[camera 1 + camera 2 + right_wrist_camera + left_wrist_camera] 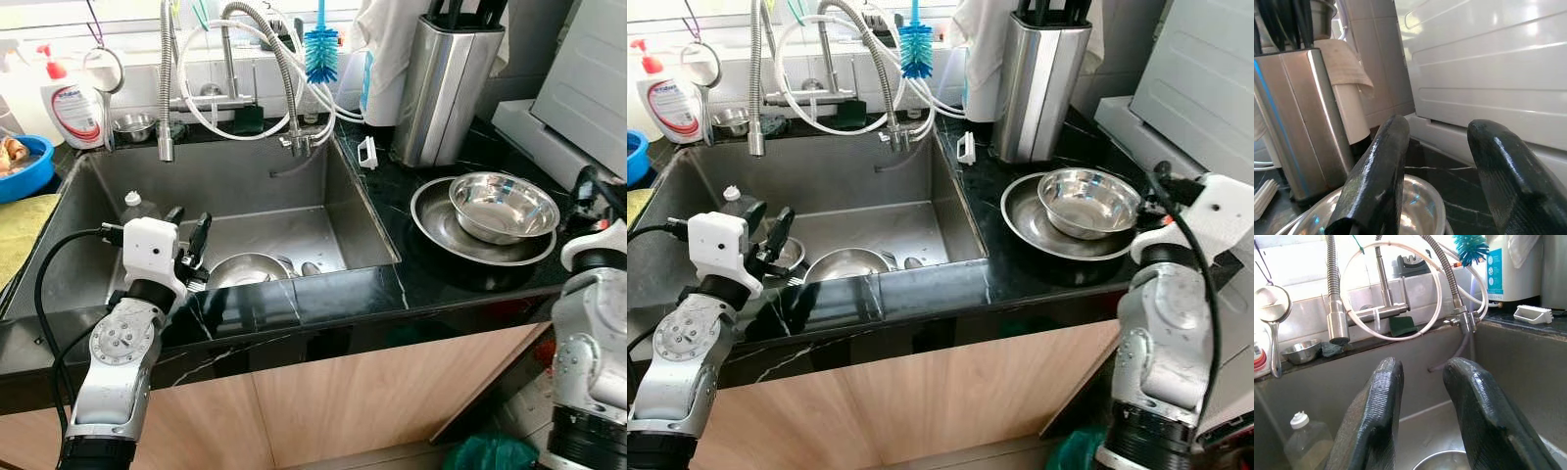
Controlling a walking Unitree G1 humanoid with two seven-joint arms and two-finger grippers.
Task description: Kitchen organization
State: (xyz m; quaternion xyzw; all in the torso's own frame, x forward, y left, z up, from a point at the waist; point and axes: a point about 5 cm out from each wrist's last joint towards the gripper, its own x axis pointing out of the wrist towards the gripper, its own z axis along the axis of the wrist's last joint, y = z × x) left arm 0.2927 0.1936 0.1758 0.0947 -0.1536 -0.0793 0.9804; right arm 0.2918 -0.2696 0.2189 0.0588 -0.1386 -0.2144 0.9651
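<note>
A steel bowl (502, 204) rests inside a wider steel plate (436, 227) on the black counter right of the sink (294, 186). Another steel bowl (245, 267) lies on the sink floor beside a spoon (309, 267), and a small clear bottle (134, 206) stands at the sink's left. My left gripper (186, 235) hovers open over the sink's front left, just left of the sunken bowl, holding nothing. My right gripper (1161, 181) is open at the counter's right edge, beside the bowl on the plate, which lies just below its fingers (1376, 166).
A steel knife block (441, 88) stands behind the plate. Faucet hoses and a blue brush (320, 49) hang over the sink's back. A soap bottle (73, 103), a small steel bowl (132, 125) and a blue bowl (24, 171) sit at the left. A white appliance (1205, 78) is at the right.
</note>
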